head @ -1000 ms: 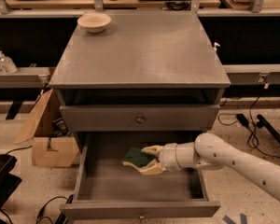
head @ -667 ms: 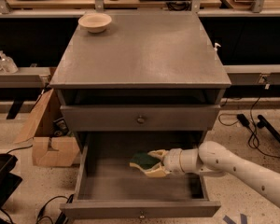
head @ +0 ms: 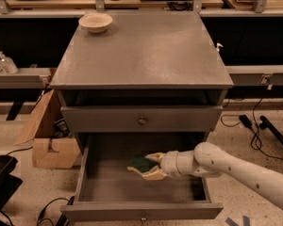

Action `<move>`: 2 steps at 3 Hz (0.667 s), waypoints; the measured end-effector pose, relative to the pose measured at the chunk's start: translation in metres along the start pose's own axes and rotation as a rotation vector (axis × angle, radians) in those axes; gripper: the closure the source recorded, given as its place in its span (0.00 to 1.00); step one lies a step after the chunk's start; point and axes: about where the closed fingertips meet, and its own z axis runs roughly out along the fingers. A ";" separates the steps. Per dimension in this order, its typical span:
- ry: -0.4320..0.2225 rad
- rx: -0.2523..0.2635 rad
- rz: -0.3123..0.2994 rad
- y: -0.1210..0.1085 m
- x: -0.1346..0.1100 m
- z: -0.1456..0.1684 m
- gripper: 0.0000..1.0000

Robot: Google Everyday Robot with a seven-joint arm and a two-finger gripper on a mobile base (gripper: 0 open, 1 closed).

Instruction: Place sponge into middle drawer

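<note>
The sponge [head: 139,162], dark green on top with pale yellow foam below, is low inside the open middle drawer [head: 132,209], near the middle of its floor. My gripper [head: 145,165] reaches into the drawer from the right. Its beige fingers [head: 155,157] sit above and below the sponge and hold it. The white arm runs off to the lower right. Whether the sponge touches the drawer floor I cannot tell.
The closed knobbed drawer front [head: 141,120] sits just above the open drawer. A round beige bowl [head: 95,21] stands at the far left of the cabinet top [head: 146,55]. A cardboard box [head: 49,142] lies on the floor to the left, cables [head: 254,121] to the right.
My gripper has moved lower and slightly toward the drawer's front with the sponge held in it. The drawer and the bowl have not moved.
</note>
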 end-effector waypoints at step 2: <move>0.179 -0.034 0.042 -0.013 0.049 0.072 1.00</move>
